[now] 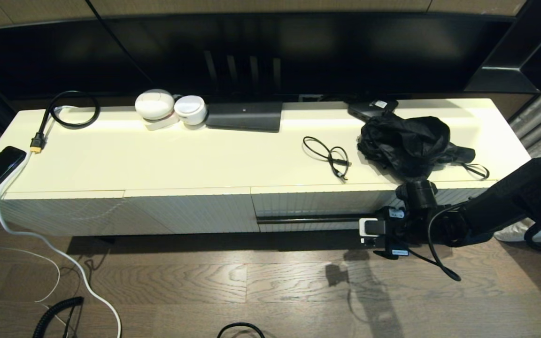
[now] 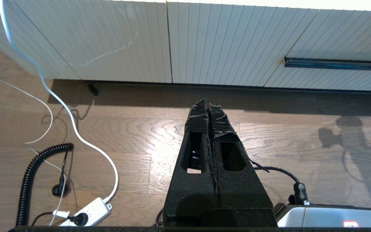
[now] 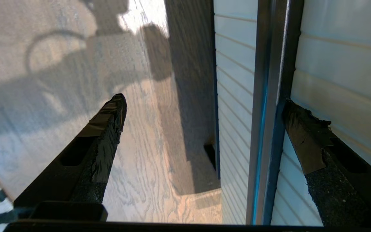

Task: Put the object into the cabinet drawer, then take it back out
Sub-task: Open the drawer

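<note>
The cabinet drawer sits closed in the right half of the cabinet front, its black bar handle running level along the front. The right hand is released, fingers spread either side of that bar near its right end; one finger seems to touch the ribbed face. The left hand is clenched on nothing, low over the floor, farther from the handle.

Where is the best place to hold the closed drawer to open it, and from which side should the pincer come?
Grip the black bar handle on the drawer front. Come from the front, one finger each side of the bar: it is thin and stands off the ribbed face. The right pincer already straddles it, open.
</note>
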